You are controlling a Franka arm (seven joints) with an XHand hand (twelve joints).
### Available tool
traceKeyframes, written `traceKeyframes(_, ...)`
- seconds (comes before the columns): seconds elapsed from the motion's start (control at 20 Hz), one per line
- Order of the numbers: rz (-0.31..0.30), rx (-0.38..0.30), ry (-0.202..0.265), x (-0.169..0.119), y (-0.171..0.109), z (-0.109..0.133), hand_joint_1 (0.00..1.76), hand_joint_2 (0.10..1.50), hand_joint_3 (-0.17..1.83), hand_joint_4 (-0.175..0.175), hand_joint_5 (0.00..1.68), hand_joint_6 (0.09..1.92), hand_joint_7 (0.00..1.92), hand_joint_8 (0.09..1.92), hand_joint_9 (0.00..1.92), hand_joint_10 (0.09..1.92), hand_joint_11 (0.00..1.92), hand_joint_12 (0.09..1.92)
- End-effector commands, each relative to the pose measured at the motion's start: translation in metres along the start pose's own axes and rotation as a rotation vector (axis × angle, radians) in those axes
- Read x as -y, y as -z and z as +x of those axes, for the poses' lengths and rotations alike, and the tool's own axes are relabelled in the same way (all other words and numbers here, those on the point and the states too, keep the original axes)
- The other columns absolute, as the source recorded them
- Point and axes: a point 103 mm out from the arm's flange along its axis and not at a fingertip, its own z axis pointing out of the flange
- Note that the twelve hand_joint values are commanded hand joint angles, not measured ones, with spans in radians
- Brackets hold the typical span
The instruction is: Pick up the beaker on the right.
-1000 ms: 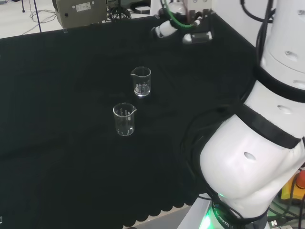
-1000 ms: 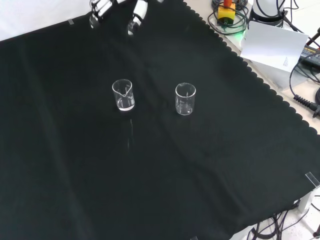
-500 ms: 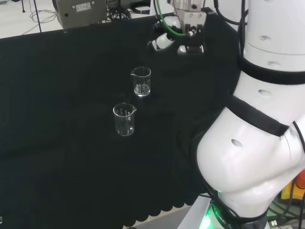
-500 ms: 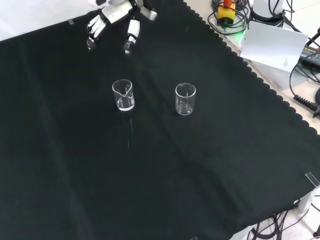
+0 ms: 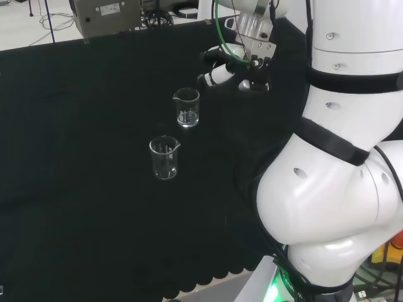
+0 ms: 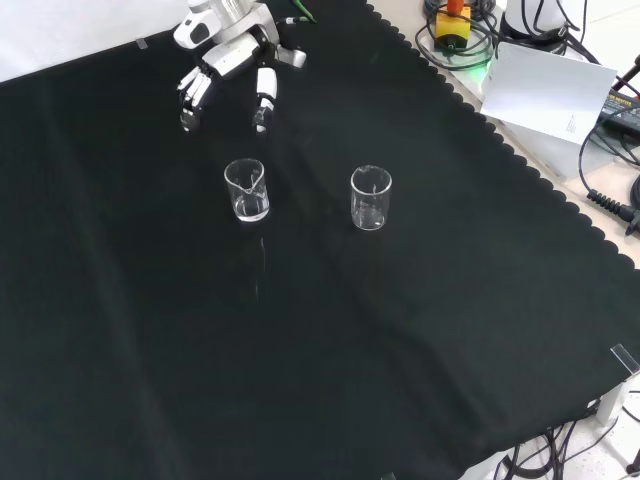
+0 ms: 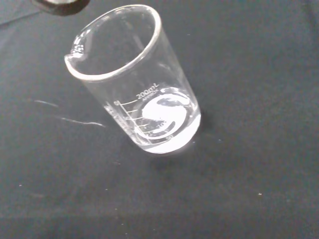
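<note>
Two clear glass beakers stand upright on the black cloth. In the head view one beaker (image 5: 186, 107) is the farther, right-hand one and the other beaker (image 5: 164, 157) is nearer and to its left. In the front view they are side by side, one beaker (image 6: 246, 190) at the left and the second beaker (image 6: 370, 197) at the right. The hand (image 6: 228, 70) hangs open, fingers pointing down, just beyond the left beaker in the front view and apart from it. The head view puts the hand (image 5: 236, 72) right of the farther beaker. That beaker (image 7: 137, 84) looms close in the wrist view.
A grey box (image 5: 104, 16) stands past the cloth's far edge in the head view. The arm's white links (image 5: 334, 157) take up the right of that view. Cables, a white sheet (image 6: 545, 90) and a yellow device (image 6: 452, 22) lie off the cloth at the front view's upper right.
The hand has come down from the cloth's edge toward the left beaker in the front view, leftward and nearer in the head view. Both beakers stay put.
</note>
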Motion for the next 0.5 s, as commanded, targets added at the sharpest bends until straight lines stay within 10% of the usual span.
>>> traceKeyframes(0.05,-0.007,-0.086,0.106,-0.008,-0.018,-0.003,0.75,0.66,0.43,-0.034,0.45,0.09,0.27,0.65,0.46,0.63,0.12,1.41)
traceKeyframes(0.5,-0.005,-0.174,0.182,-0.012,-0.040,-0.006,0.80,0.58,0.47,-0.039,0.49,0.09,0.35,0.68,0.51,0.64,0.12,1.41)
